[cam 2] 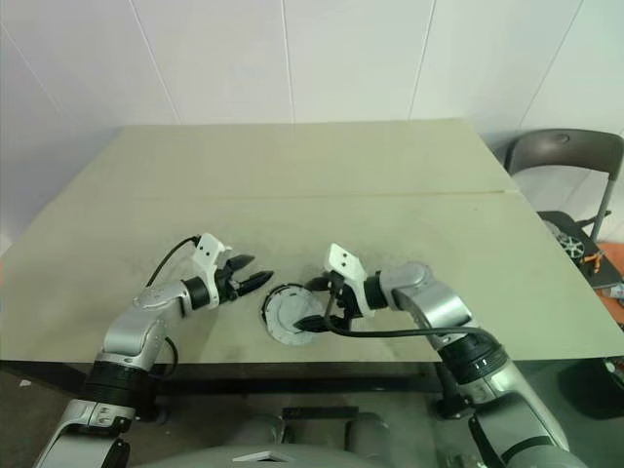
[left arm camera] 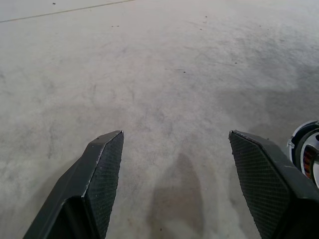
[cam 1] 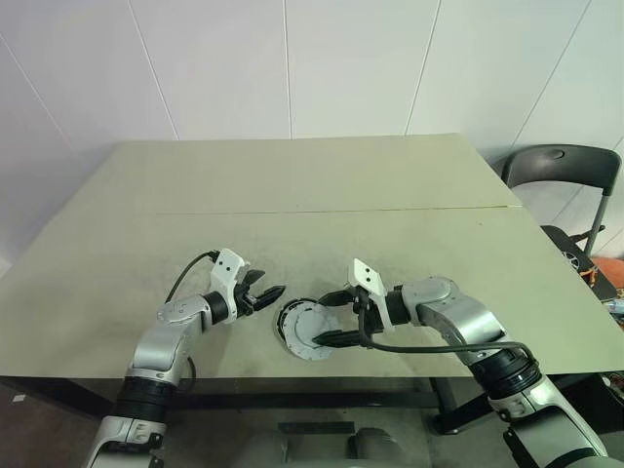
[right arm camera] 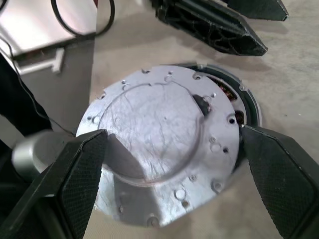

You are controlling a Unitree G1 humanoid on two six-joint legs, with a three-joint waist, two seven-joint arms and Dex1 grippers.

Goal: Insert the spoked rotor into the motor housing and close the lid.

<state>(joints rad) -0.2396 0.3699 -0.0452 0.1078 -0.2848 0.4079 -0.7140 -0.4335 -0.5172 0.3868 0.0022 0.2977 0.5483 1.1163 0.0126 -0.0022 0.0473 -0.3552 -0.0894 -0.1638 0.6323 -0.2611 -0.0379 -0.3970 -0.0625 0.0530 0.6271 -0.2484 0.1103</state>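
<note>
Lid (right arm camera: 159, 149): flat, round, scratched grey metal disc.

left gripper (cam 1: 263, 295) open, pointing toward the right arm, right gripper (cam 1: 334, 318) spread wide, angled down

Beige table (cam 1: 292, 234) carries a grey disc (right arm camera: 162, 142), seemingly the lid.

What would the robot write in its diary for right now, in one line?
lid on housing, slightly off-centre | right gripper open around lid | left gripper open, empty, beside it | all on table
</note>
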